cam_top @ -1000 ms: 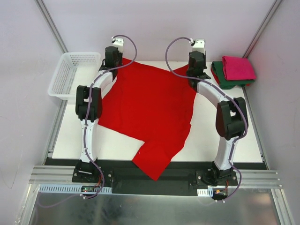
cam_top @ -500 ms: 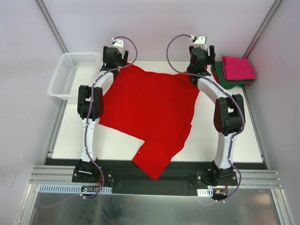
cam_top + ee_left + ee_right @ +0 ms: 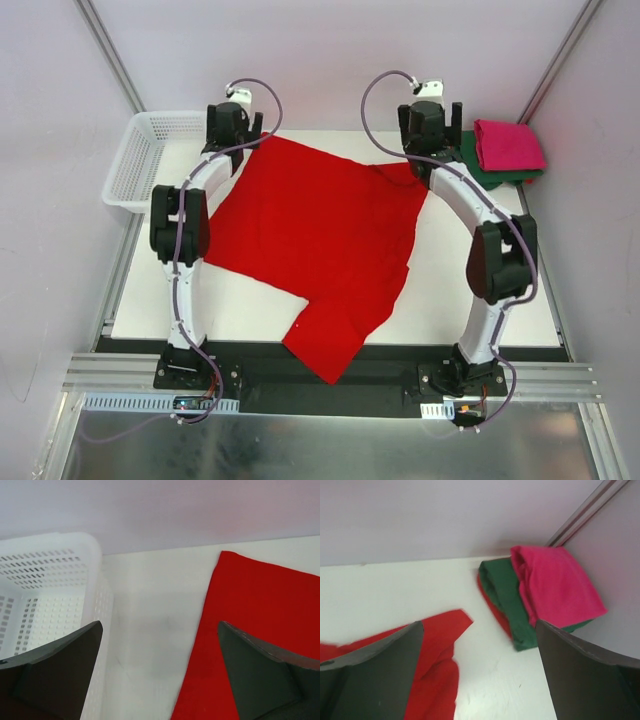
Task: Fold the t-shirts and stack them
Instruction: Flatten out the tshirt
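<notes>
A bright red t-shirt (image 3: 320, 240) lies spread flat across the white table, one part hanging over the near edge. My left gripper (image 3: 228, 122) hangs open above the shirt's far left corner (image 3: 250, 605), nothing between its fingers. My right gripper (image 3: 432, 120) is open too, over the far right corner (image 3: 445, 630) of the shirt, which lies rumpled. At the far right a magenta-pink folded t-shirt (image 3: 508, 143) rests on a dark green one (image 3: 478, 170); in the right wrist view a red edge (image 3: 492, 607) shows under the green t-shirt (image 3: 507, 597) and the pink one (image 3: 555, 585).
A white mesh basket (image 3: 155, 158) sits at the far left, on the table, close to my left gripper; its wall (image 3: 55, 580) fills the left of the left wrist view. The back wall stands right behind both grippers.
Both grippers went from shut to open, letting go of the red shirt's far corners. The left one moved slightly outward. The shirt's far left corner now lies flat.
</notes>
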Robot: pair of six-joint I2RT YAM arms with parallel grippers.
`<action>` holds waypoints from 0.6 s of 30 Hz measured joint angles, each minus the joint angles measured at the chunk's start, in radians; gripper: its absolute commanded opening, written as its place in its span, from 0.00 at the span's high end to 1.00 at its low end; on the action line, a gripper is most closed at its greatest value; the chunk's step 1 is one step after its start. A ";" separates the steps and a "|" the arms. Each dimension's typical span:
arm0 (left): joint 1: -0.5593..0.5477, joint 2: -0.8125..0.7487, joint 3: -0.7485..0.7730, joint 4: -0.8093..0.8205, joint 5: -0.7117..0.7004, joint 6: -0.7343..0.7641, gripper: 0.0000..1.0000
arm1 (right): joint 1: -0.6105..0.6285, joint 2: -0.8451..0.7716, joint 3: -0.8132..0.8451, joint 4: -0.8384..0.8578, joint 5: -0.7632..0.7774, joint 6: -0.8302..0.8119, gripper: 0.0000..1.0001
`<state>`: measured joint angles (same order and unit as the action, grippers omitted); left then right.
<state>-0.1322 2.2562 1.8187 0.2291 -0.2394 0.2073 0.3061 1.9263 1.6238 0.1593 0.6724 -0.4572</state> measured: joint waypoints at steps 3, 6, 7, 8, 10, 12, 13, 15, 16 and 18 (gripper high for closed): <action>0.002 -0.132 -0.096 -0.061 0.039 -0.050 0.01 | 0.022 -0.101 -0.032 -0.130 -0.089 0.101 0.12; 0.002 -0.290 -0.197 -0.113 0.098 -0.101 0.01 | 0.053 -0.214 -0.075 -0.255 -0.222 0.209 0.39; 0.002 -0.341 -0.227 -0.125 0.119 -0.116 0.01 | 0.063 -0.249 -0.087 -0.293 -0.273 0.240 0.49; 0.002 -0.379 -0.250 -0.137 0.135 -0.125 0.01 | 0.071 -0.274 -0.098 -0.322 -0.313 0.261 0.58; 0.001 -0.463 -0.308 -0.160 0.174 -0.147 0.01 | 0.088 -0.326 -0.127 -0.391 -0.416 0.321 0.83; 0.000 -0.524 -0.361 -0.190 0.198 -0.170 0.01 | 0.101 -0.367 -0.171 -0.443 -0.497 0.370 0.98; 0.000 -0.541 -0.380 -0.204 0.210 -0.181 0.01 | 0.108 -0.381 -0.192 -0.465 -0.524 0.385 0.99; 0.000 -0.573 -0.439 -0.224 0.238 -0.218 0.01 | 0.125 -0.412 -0.264 -0.497 -0.570 0.425 0.99; 0.000 -0.586 -0.473 -0.237 0.251 -0.237 0.01 | 0.135 -0.424 -0.303 -0.515 -0.586 0.444 0.99; -0.002 -0.602 -0.547 -0.255 0.282 -0.275 0.01 | 0.154 -0.439 -0.383 -0.542 -0.624 0.478 0.99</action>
<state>-0.1345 1.6543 1.2720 -0.0257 0.0422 -0.0681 0.4603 1.4872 1.2407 -0.3828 0.0479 0.0204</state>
